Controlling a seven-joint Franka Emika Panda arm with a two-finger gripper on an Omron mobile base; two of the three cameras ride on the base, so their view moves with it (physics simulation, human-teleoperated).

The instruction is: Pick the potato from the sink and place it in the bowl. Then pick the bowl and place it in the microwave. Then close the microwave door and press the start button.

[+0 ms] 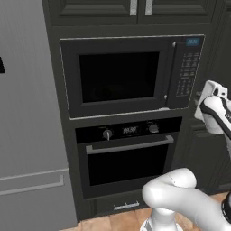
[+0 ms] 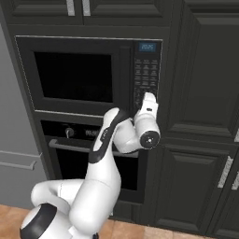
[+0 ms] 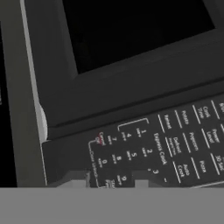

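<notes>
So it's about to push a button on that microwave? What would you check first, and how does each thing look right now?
1. Microwave door shut: ok, it sits flush.
2. End effector at the keypad panel: ok, right at its lower buttons.
3. Fingertips aimed at the start button: cannot tell, the labels there are blurred.
4. End effector empty: ok, nothing between the tips.
5. Bowl inside: cannot tell, the window is dark.
6. Oven below untouched: ok, its door is shut.
</notes>
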